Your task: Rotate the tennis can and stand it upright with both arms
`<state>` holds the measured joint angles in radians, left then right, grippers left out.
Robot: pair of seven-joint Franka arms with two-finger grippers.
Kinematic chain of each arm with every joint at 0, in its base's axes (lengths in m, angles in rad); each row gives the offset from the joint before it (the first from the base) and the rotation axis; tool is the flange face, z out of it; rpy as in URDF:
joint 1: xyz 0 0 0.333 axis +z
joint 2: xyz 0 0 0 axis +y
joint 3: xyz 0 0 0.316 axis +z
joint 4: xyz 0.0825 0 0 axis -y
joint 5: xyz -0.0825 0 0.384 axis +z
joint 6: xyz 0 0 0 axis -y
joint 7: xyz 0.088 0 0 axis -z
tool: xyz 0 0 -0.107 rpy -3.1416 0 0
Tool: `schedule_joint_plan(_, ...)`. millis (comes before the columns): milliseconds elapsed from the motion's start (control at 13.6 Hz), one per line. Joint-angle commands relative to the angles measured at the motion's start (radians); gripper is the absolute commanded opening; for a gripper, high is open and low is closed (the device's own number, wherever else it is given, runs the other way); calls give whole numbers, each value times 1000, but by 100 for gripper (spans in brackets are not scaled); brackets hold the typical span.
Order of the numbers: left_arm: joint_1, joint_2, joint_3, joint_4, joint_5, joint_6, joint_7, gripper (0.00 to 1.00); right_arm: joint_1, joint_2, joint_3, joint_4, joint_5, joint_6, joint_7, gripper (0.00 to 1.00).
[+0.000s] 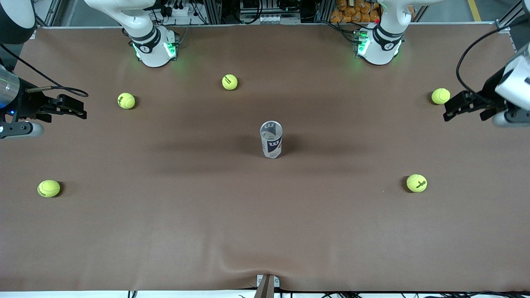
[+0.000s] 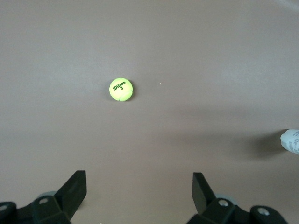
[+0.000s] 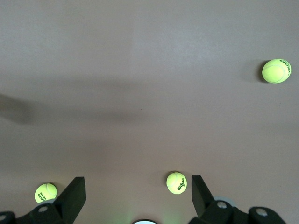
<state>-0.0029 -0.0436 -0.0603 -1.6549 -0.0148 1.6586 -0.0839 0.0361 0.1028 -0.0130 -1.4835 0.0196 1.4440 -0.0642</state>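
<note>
Standing upright mid-table, the tennis can point(image 1: 271, 139) is cut off at the left wrist view's edge. Left gripper point(image 1: 463, 108) and right gripper point(image 1: 69, 106) wait at opposite table ends, fingers apart, empty.

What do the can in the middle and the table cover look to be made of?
Clear cylindrical tennis can: probably thin glossy plastic, since the table shows through its wall above the white-and-navy label. Brown table cover: looks like matte cloth or soft sheet, since it ripples at the edge nearest the front camera.
</note>
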Motion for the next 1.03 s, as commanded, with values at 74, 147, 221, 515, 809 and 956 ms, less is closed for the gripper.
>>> schedule_joint_plan(74,3,-41,-6,-48,16,65,-20,100,8,-2,-4,0,3,1,3,100)
schedule_joint_plan(147,3,-38,-4,-46,18,84,-16,100,7,-3,-4,0,3,3,3,100)
schedule_joint_plan(221,6,-38,-3,-48,19,85,2,100,7,-3,-5,0,3,7,4,100)
schedule_joint_plan(515,3,-50,-15,-45,21,79,7,100,2,-17,-7,-4,3,13,14,100)
schedule_joint_plan(809,4,-48,-16,-22,9,78,-22,100,-13,-32,-13,-17,3,16,14,100)
schedule_joint_plan(956,4,-50,-16,-22,12,75,-19,100,-19,-35,-12,-17,3,13,14,100)
